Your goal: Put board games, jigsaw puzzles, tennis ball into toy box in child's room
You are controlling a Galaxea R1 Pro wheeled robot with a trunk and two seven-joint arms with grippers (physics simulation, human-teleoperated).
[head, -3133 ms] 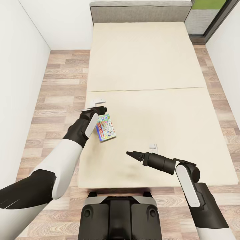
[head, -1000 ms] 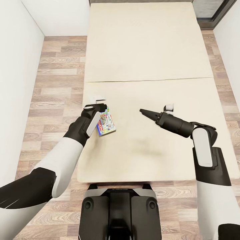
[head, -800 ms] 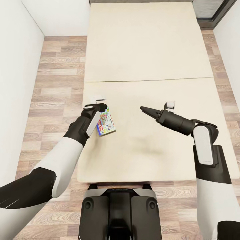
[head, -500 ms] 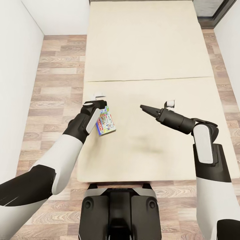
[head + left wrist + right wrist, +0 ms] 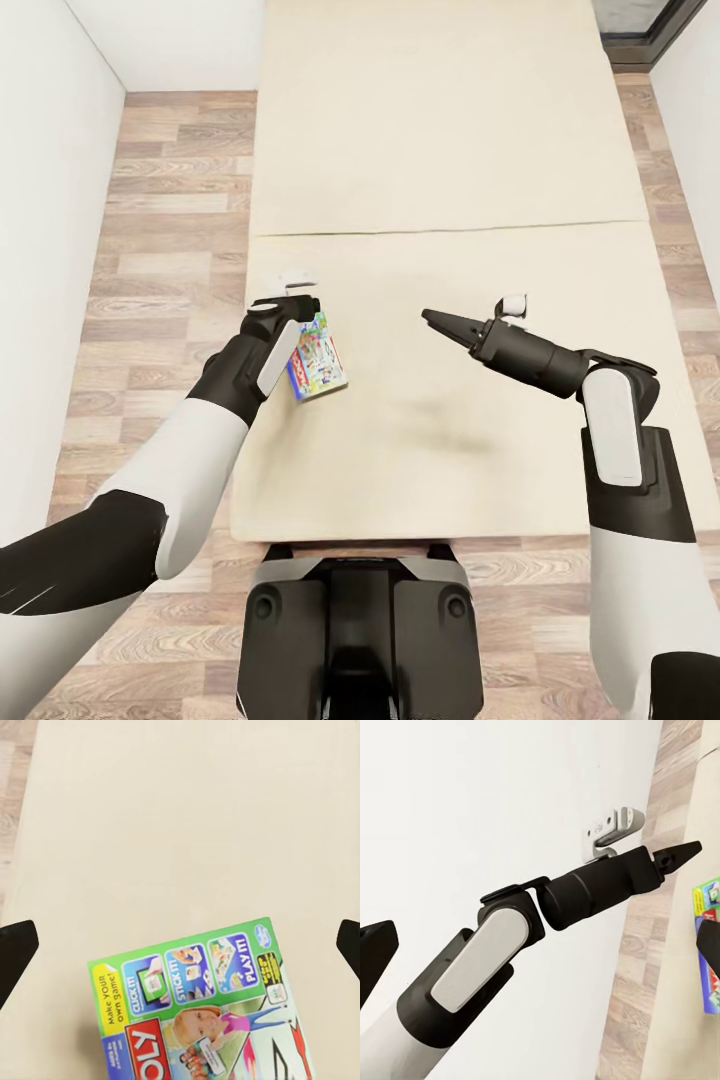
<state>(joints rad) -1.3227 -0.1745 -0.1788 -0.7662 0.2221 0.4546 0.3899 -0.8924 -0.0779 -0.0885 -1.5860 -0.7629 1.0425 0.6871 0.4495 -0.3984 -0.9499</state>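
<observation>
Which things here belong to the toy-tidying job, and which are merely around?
Job things:
- board game, beside the left claw
- right claw, open and empty, above the bed

Merely around:
- bed
- wooden floor
- white wall

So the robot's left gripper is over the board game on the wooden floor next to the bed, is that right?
Not quite. The board game lies on the bed, near its edge, not on the wooden floor. The head view shows it on the cream mattress, and the left wrist view shows mattress all around it. The left gripper is over it, as you said.
</observation>
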